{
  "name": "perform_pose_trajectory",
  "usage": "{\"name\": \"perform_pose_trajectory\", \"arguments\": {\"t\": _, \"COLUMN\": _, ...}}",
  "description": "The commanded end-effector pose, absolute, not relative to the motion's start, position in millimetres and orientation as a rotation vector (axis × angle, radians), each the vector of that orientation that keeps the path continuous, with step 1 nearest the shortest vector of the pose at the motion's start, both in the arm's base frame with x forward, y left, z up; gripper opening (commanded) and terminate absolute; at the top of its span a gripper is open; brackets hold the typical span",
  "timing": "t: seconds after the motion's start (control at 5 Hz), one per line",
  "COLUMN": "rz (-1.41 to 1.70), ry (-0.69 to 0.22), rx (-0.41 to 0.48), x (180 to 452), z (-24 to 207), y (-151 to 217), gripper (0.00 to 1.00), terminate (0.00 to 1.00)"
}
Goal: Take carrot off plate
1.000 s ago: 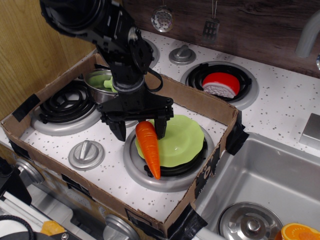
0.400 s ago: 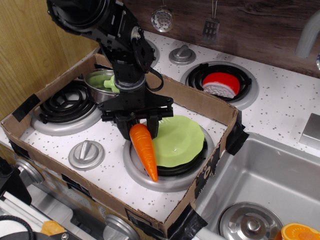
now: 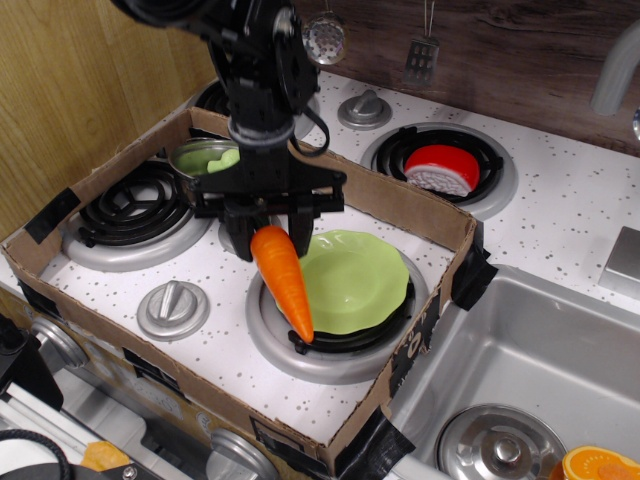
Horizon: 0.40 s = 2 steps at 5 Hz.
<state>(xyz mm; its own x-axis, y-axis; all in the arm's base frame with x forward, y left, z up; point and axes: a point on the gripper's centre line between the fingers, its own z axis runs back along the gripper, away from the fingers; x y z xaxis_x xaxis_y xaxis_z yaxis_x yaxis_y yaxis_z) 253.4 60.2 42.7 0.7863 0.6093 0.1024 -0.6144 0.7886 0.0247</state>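
Observation:
The orange carrot (image 3: 284, 280) hangs point-down from my gripper (image 3: 268, 238), which is shut on its thick upper end. The carrot is lifted above the left edge of the lime-green plate (image 3: 352, 281), its tip over the burner ring at the plate's left rim. The plate sits on the front right burner inside the cardboard box. The carrot's bare orange top shows between the fingers.
A cardboard box wall (image 3: 400, 210) surrounds the stove top. A steel pot (image 3: 200, 165) with a pale green toy vegetable stands behind my gripper. A knob (image 3: 173, 305) is at front left, a burner (image 3: 130, 210) at left. A sink (image 3: 540, 370) lies to the right.
My gripper has risen and shifted slightly left, lifting the carrot off the plate; the carrot now hangs clear of the plate's surface.

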Motion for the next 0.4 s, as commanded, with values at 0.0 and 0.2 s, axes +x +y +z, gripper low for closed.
{"name": "perform_pose_trajectory", "arguments": {"t": 0.0, "rz": 1.021, "ry": -0.106, "rx": 0.141, "x": 237.2, "z": 66.7, "y": 116.6, "gripper": 0.00, "terminate": 0.00}}
{"name": "perform_pose_trajectory", "arguments": {"t": 0.2, "rz": 1.157, "ry": -0.223, "rx": 0.226, "x": 222.0, "z": 67.4, "y": 136.3, "gripper": 0.00, "terminate": 0.00}}
